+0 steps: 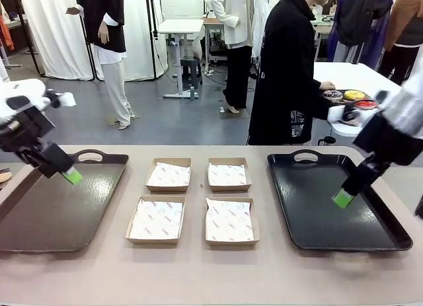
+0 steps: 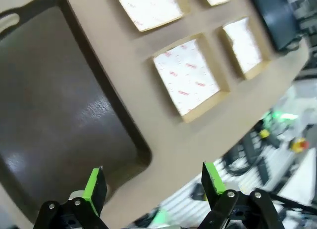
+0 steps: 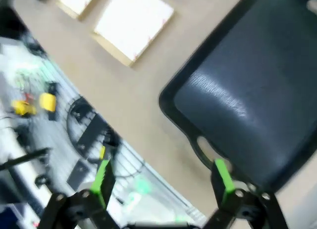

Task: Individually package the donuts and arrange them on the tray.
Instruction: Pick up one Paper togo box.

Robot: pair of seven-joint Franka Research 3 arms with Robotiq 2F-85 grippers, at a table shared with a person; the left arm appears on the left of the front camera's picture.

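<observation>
The donuts sit on a dark plate (image 1: 346, 98) at the far right, beside the hand (image 1: 327, 86) of a person in black: a chocolate sprinkled donut (image 1: 332, 94), a yellow donut (image 1: 354, 94) and a red donut (image 1: 365, 104). My left gripper (image 1: 71, 176) hangs open over the back of the left tray (image 1: 59, 210). Its fingers (image 2: 95, 188) hold nothing, and the left tray (image 2: 54, 115) lies beyond them. My right gripper (image 1: 342, 198) stands open above the right tray (image 1: 310, 207). Between its fingers (image 3: 223, 178) there is nothing, and the tray's handle end (image 3: 247, 105) is below.
Four shallow cardboard boxes lined with white paper sit in a two-by-two block between the trays, such as the front left box (image 1: 156, 219) and the back right box (image 1: 229, 174). The front left box (image 2: 187, 78) also lies ahead of the left fingers. A white table (image 1: 360, 75) stands behind the person.
</observation>
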